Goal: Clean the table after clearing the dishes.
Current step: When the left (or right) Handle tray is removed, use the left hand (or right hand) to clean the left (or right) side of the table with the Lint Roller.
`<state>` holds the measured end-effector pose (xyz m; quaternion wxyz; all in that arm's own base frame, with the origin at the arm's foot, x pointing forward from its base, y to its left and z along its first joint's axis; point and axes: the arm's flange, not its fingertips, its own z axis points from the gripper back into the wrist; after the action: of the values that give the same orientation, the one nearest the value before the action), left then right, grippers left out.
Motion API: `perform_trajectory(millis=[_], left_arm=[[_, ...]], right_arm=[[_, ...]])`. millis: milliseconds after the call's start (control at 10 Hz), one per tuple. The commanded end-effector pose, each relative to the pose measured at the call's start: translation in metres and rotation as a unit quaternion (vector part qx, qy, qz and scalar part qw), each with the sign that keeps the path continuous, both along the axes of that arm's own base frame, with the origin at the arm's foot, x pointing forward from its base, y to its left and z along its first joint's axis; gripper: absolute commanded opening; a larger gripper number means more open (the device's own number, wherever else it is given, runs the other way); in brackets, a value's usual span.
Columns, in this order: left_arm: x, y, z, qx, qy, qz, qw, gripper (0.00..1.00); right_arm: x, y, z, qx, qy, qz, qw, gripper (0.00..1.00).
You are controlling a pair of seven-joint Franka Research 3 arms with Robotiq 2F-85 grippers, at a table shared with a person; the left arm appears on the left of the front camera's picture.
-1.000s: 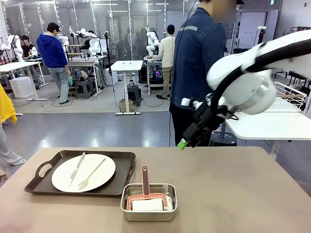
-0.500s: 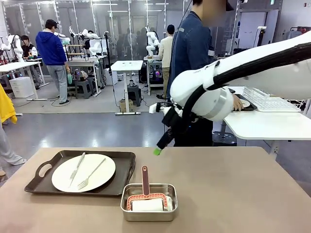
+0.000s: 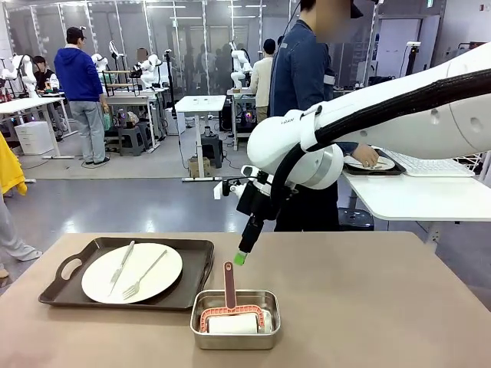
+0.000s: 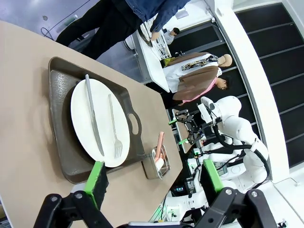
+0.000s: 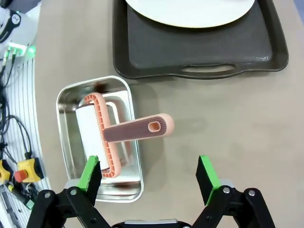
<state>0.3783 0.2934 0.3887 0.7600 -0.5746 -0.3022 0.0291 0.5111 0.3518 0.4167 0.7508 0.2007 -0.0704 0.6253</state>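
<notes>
The beige table (image 3: 368, 307) holds one of the dishes: a white plate (image 3: 132, 272) with a knife and fork on a dark brown tray (image 3: 196, 264) at the left. A second tray with a plate (image 3: 370, 164) rests on the white side table under the person's hand. My right gripper (image 3: 241, 257) hangs open just above the pink roller handle (image 3: 229, 284). In the right wrist view the right gripper (image 5: 148, 173) has its pads either side of that handle (image 5: 137, 129). My left gripper (image 4: 154, 178) is open, off to the side of the plate (image 4: 97, 121).
A small steel pan (image 3: 234, 318) with the pink roller (image 5: 102, 137) stands near the table's front edge, beside the tray (image 5: 199, 57). A person in a denim jacket (image 3: 303, 84) stands at the far side by the white table (image 3: 422, 195). Bare tabletop lies to the right.
My right arm has swung from the right side leftward and down to just above the roller handle. The person has turned to the white side table with a tray.
</notes>
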Motion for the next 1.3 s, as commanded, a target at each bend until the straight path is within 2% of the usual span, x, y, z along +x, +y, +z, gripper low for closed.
perform_trajectory(millis=[0,700,900,1200], left_arm=[[-0.004,0.002,0.0,0.002,-0.003,-0.004,1.0,1.0],[-0.004,0.002,0.0,0.002,-0.003,-0.004,1.0,1.0],[-0.004,0.002,0.0,0.002,-0.003,-0.004,1.0,1.0],[-0.004,0.002,0.0,0.002,-0.003,-0.004,1.0,1.0]], right_arm=[[-0.001,0.001,-0.001,0.006,0.0,-0.012,1.0,1.0],[0.002,-0.001,0.0,0.001,0.0,-0.003,1.0,1.0],[0.014,0.011,0.013,-0.015,-0.021,0.04,0.999,1.0],[0.033,0.037,0.019,-0.058,0.003,0.104,0.993,1.0]])
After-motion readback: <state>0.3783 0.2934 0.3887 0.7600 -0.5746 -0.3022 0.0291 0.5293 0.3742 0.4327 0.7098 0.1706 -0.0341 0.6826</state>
